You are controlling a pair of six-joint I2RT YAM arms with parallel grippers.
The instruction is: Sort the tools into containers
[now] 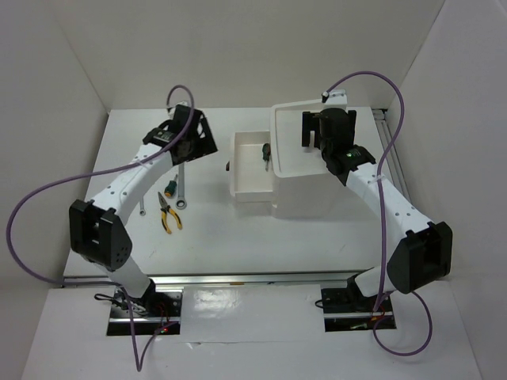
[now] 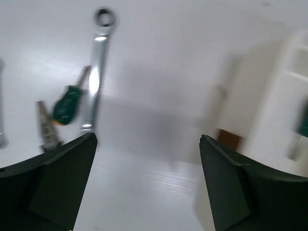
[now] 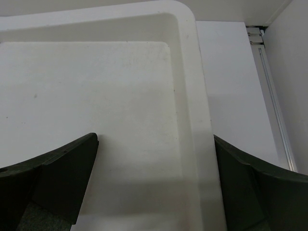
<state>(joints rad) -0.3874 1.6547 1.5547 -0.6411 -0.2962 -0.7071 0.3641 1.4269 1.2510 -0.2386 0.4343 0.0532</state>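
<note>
1. The left gripper (image 2: 147, 139) is spread wide. Its two dark fingers (image 2: 57, 183) stand well apart, with nothing pinched and nothing touched; only bare table (image 2: 159, 72) shows in the gap.
2. It hangs over the table to the left of the white box unit (image 1: 317, 194), between that unit's pulled-out drawer (image 1: 247, 188) and the loose tools.
3. The right gripper (image 3: 156, 137) is likewise spread and empty. It is held over the box unit's shallow top tray (image 3: 188, 72), towards the tray's right rim.
4. The drawer stands open on the box unit's left side. A small dark-handled tool (image 1: 265, 154) lies in it, close to the unit's wall; it is a screwdriver.
5. Further left of the box unit, past the drawer, four tools lie on the table:
   - a long silver wrench (image 2: 96, 72);
   - a green-handled screwdriver (image 2: 67, 103) just beside it, its tip against the wrench's shaft;
   - yellow-and-orange pliers (image 1: 170, 214), nearer the arm bases;
   - a second wrench (image 1: 142, 207), farthest from the unit.
</note>
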